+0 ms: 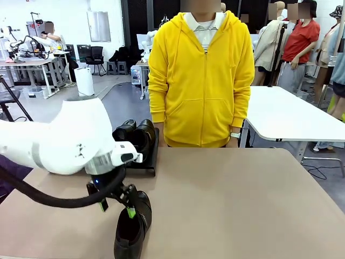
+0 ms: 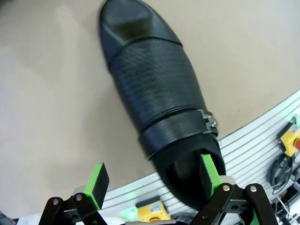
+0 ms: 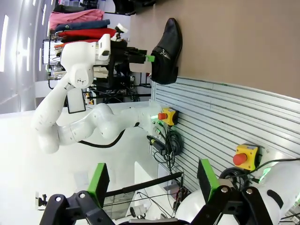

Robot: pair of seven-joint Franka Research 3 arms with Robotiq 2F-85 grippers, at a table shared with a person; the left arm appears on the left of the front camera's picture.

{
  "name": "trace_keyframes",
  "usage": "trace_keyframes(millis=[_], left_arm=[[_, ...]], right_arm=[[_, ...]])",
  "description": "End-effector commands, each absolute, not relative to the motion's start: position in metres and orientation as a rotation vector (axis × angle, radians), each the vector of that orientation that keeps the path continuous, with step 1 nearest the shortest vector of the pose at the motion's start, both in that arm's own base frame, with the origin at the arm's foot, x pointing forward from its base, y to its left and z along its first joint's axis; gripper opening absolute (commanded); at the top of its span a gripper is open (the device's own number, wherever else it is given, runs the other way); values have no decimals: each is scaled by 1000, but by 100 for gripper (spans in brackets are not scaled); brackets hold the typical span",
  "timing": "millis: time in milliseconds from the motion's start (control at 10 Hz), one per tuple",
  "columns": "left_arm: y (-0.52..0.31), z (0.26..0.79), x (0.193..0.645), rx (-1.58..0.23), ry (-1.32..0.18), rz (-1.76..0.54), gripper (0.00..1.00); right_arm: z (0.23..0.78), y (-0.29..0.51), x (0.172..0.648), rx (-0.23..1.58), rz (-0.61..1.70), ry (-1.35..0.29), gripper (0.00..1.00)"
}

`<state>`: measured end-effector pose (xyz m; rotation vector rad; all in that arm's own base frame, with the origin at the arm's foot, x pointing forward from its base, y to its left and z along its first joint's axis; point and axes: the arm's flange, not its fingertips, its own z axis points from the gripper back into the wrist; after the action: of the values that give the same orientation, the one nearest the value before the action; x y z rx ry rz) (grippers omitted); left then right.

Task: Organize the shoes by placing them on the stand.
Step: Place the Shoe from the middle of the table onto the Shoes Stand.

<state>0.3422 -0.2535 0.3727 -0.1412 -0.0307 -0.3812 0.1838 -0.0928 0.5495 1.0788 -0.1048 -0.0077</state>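
One black shoe point(image 1: 132, 231) lies at the table's near edge, toe pointing away from me. My left gripper point(image 1: 117, 208) hovers open over its heel end, one green pad above the shoe's opening and the other outside its left wall. In the left wrist view the shoe point(image 2: 154, 89) runs up from between the open fingers point(image 2: 208, 174) of the left gripper point(image 2: 153, 179); I cannot tell if they touch it. The stand point(image 1: 151, 159) sits at the far left edge with other black shoes point(image 1: 141, 133) on it, partly hidden by my arm. My right gripper point(image 3: 152, 180) is open and off the table, looking at the shoe point(image 3: 167, 50).
A person in a yellow hoodie point(image 1: 202, 81) stands at the far side of the table, hands down. The tan tabletop point(image 1: 242, 205) stretches bare to the right. Below the near table edge are a ribbed panel point(image 3: 220, 112) and emergency-stop boxes point(image 3: 245, 155).
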Motion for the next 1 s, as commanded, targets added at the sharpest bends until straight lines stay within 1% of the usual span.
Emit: trace_keyframes(millis=[0, 200, 500, 600, 700, 800, 900], left_arm=[[-262, 355, 336, -163, 29, -359, 100], [-258, 335, 331, -138, 81, -308, 100], [-259, 330, 335, -97, 48, -293, 100], [-259, 329, 335, -87, 32, -287, 69], [-258, 330, 335, -94, 33, -286, 9], [-258, 330, 335, -87, 30, -283, 0], [-258, 330, 335, -86, 33, -287, 0]], right_arm=[[554, -92, 186, 1097, 15, -126, 100], [554, -92, 186, 1097, 15, -126, 100], [554, -92, 186, 1097, 15, -126, 100], [554, -92, 186, 1097, 15, -126, 100], [554, -92, 186, 1097, 15, -126, 100], [554, -92, 186, 1097, 15, -126, 100], [554, -92, 186, 1097, 15, -126, 100]])
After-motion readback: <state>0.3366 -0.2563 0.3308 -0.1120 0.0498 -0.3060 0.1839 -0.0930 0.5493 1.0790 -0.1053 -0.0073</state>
